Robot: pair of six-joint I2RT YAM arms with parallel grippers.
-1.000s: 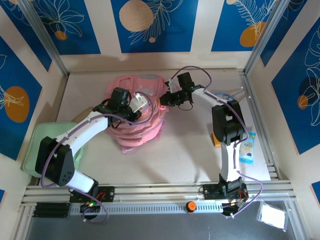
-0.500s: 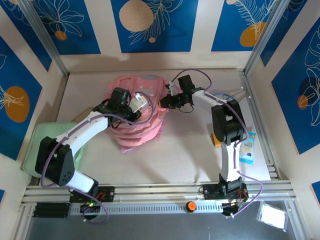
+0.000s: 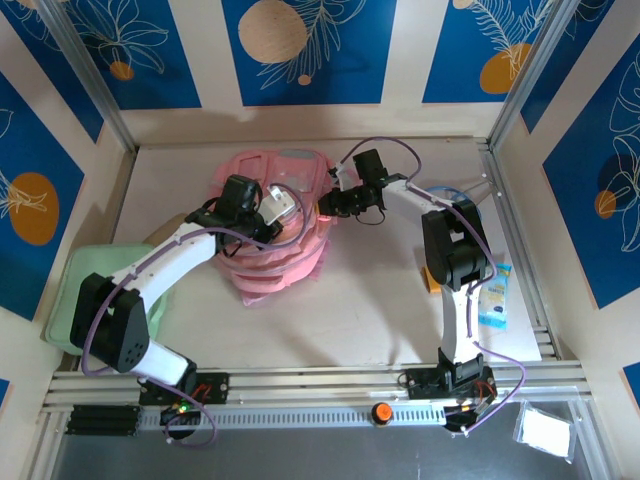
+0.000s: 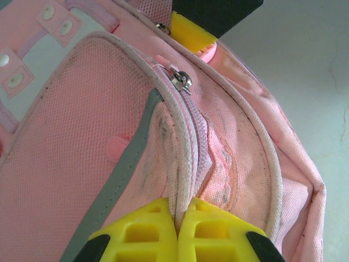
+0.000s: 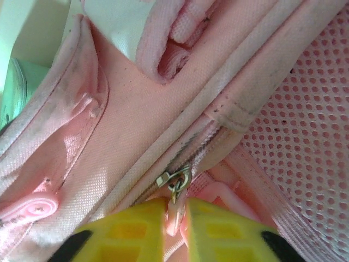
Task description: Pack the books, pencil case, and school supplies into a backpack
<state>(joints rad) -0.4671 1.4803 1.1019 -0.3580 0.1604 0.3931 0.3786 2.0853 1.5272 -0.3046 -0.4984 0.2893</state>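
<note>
Zip work at the backpack (image 3: pixel 270 250), which lies mid-table between the two arms; over the past second the right arm has eased its wrist a touch leftward toward the bag's right edge, while the left arm has not stirred. On that edge the right gripper (image 5: pixel 175 224) is pinched together on the pink pull tab (image 5: pixel 173 212) hanging from the metal slider (image 5: pixel 173 180), its yellow fingers (image 5: pixel 136 232) nearly meeting around it; the left gripper (image 4: pixel 179 229) is clamped on the bag's corded seam (image 4: pixel 182 164) beside a zip track, with a second slider (image 4: pixel 180 81) further up that seam. The small shift reads as the slider being worked along its track while the left arm braces the fabric; whether the zip is closing or opening cannot be told from these views. A blue-and-white packet (image 3: pixel 495 300) lies by the right arm's base, well apart from the bag, and a green tray (image 3: pixel 70 290) sits at the table's left edge; if the packet belongs inside, packing is likely unfinished.
</note>
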